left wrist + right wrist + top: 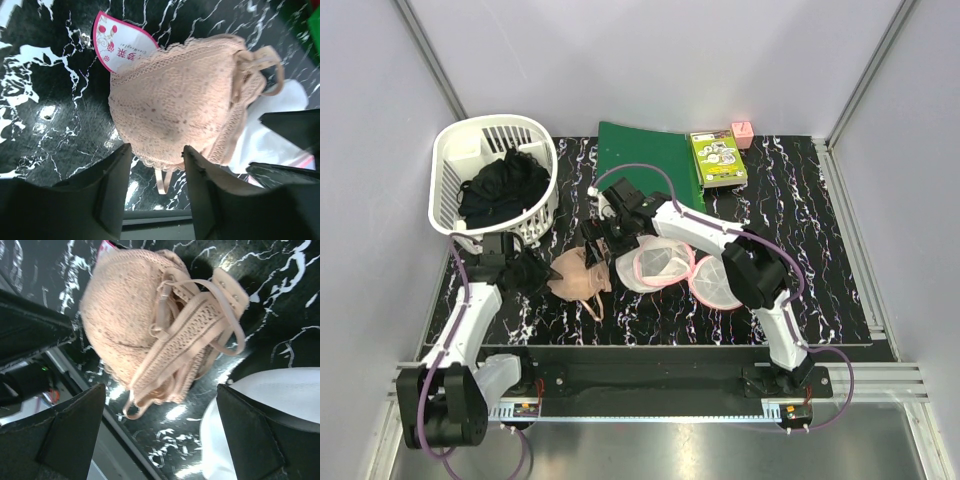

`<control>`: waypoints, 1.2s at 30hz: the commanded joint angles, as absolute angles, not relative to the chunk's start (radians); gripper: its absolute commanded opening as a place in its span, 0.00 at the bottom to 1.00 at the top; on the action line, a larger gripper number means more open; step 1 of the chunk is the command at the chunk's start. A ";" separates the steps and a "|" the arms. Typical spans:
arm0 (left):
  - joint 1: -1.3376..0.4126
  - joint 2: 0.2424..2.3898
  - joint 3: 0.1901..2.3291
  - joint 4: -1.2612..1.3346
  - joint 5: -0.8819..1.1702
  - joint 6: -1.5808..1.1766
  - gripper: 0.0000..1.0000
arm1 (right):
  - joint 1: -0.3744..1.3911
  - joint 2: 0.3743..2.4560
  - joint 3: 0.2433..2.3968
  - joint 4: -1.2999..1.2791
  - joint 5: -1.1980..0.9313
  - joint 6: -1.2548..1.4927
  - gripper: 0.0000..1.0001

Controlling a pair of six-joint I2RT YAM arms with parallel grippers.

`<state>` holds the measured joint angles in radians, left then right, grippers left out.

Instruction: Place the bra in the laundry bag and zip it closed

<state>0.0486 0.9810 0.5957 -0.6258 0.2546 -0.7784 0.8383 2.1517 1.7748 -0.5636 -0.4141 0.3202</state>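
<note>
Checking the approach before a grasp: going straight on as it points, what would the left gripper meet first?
The bra: its lace cup lies right ahead of the left gripper, hem between the parted jaws. Nothing else seems to intervene, though depth is unclear.

- The bra (578, 278) — peach lace, cups folded together, straps bunched — is laid on the black marbled table (820, 260).
- The laundry bag (660, 262), white mesh with pink trim, is seen just beside it, apparently unzipped.
</note>
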 commanded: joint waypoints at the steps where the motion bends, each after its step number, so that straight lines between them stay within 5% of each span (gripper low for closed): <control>1: 0.057 1.034 0.586 -0.514 0.308 -0.727 0.47 | 0.824 2.186 1.830 -0.586 -0.466 0.193 1.00; 36: 0.060 1.174 0.546 -0.463 0.321 -0.675 0.33 | 0.807 2.385 1.960 -0.517 -0.609 0.055 1.00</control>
<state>0.0544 1.1702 0.5606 -0.4976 0.3016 -0.6991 0.8104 2.3634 1.9297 -0.5434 -0.5495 0.0433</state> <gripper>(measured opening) 0.335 0.994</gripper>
